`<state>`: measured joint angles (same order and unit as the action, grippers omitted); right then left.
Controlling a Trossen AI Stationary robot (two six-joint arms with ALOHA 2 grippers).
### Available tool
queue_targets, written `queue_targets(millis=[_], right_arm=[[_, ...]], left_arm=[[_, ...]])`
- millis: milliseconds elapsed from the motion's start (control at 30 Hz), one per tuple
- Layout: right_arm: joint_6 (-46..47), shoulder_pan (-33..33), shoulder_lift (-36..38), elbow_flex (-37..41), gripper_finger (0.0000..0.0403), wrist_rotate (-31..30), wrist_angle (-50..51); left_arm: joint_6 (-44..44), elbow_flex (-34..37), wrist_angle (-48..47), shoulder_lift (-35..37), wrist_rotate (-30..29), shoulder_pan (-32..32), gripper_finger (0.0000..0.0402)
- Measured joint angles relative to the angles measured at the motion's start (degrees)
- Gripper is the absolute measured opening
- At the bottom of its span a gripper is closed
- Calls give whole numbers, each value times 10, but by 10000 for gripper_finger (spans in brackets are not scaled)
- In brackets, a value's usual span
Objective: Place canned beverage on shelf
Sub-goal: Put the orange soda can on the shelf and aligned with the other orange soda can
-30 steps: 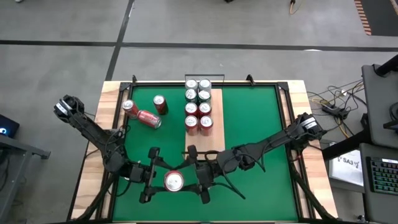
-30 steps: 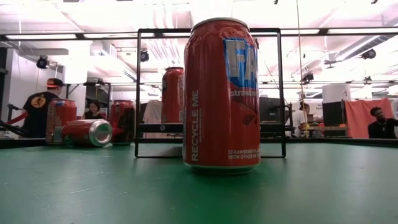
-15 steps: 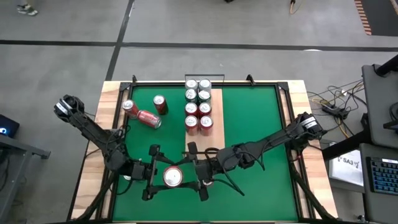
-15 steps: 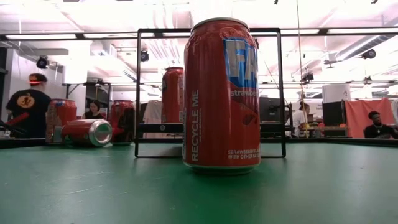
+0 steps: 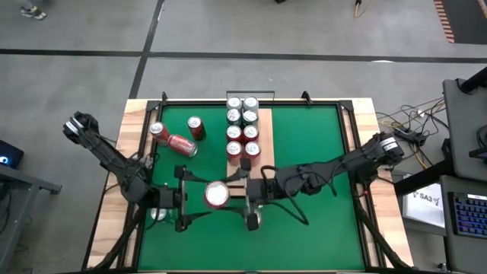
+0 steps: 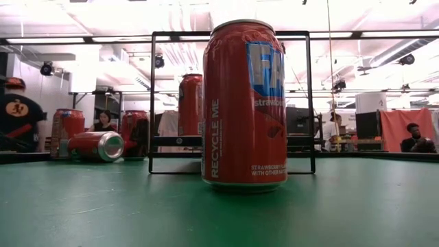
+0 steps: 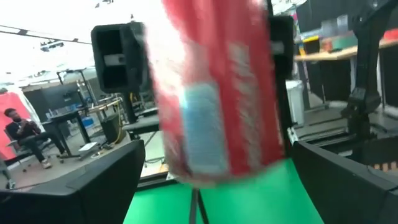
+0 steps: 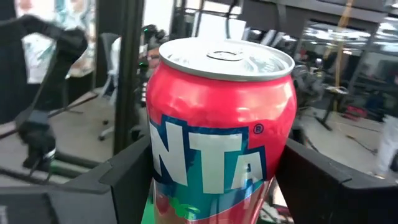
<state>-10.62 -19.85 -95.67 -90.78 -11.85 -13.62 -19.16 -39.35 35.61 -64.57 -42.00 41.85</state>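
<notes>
My right gripper (image 5: 245, 196) is shut on a red canned beverage (image 5: 217, 195), which is upright just off the near end of the shelf (image 5: 263, 164). The shelf is a pale board with black end rails (image 6: 152, 103), and several cans (image 5: 242, 131) stand on it. My left gripper (image 5: 185, 199) is on the can's left side. It is open, with a finger wide of the can (image 7: 217, 93) on each side and touching nothing. My right gripper pinches the can's side wall (image 8: 158, 180) between its two fingers (image 8: 124, 177), one on each side. The fingers come in level from the table's right. The can stays upright, top up. The left wrist view shows its bottom (image 7: 217, 177) clear above the green mat.
Two upright cans (image 5: 157, 131) (image 5: 195, 127) and one lying can (image 5: 181, 144) sit at the mat's far left. In the low view a red can (image 6: 243, 103) stands on the green mat before the shelf's near rail, with no gripper on it. Bare mat (image 5: 312, 137) lies right of the shelf.
My right gripper has carried the can up and toward the far edge, close to the shelf's near end, keeping it upright. My left gripper has spread its fingers wider and stands clear of the can.
</notes>
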Motion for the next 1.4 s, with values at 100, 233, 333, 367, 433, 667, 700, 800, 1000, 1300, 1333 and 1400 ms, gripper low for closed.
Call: queue_targets(millis=[100,233,333,367,433,667,700,800,1000,1300,1333,1400], right_arm=[[12,4,14,0,274,-36,20],[13,4,31,0,274,-103,72],[25,4,47,0,274,-162,109],[32,4,52,0,274,-182,121],[47,4,59,0,274,-217,150],[157,4,92,34,274,-316,233],[172,4,97,44,274,-332,236],[220,4,114,85,274,-360,238],[307,4,153,182,274,-410,236],[400,4,209,331,275,-474,182],[407,4,214,347,275,-478,171],[414,1,216,377,275,-484,147]], left_arm=[[-12,0,-33,18,-4,1,393],[-34,0,-88,55,-14,2,393],[-55,0,-117,80,-41,1,394],[-63,0,-125,89,-43,1,394],[-79,0,-143,102,-44,1,394],[-114,5,-186,133,-42,0,394],[-120,10,-188,135,-42,0,394],[-142,32,-179,144,-41,0,394],[-205,84,-52,188,3,-1,394],[-218,149,-18,288,6,-4,394],[-218,155,-17,299,5,-4,394],[-219,166,-17,319,5,-4,394]])
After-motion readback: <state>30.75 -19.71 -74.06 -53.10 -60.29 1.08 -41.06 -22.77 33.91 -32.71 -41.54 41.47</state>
